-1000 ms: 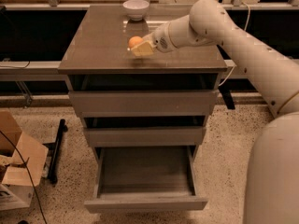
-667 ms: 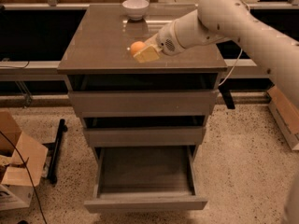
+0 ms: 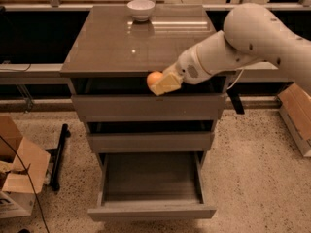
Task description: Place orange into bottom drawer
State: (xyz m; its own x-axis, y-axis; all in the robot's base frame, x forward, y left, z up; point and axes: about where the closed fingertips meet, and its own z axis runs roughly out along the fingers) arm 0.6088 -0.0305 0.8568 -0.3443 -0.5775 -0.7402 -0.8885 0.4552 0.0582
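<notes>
My gripper (image 3: 160, 84) is shut on the orange (image 3: 154, 78), a small round fruit, and holds it in the air in front of the cabinet's front edge, at about the level of the cabinet top. The white arm reaches in from the right. The bottom drawer (image 3: 151, 211) is pulled open below, a wide shallow grey-brown tray with nothing in it. The orange hangs well above it.
A white bowl (image 3: 141, 8) stands at the back of the cabinet top (image 3: 112, 42). The two upper drawers (image 3: 146, 108) are partly out. Cardboard boxes lie on the floor at the left (image 3: 17, 171) and right (image 3: 296, 113). A black bar (image 3: 58, 154) lies left of the cabinet.
The gripper has carried the orange off the cabinet top, forward past the front edge. The view has not shifted, so the cabinet sits where it did.
</notes>
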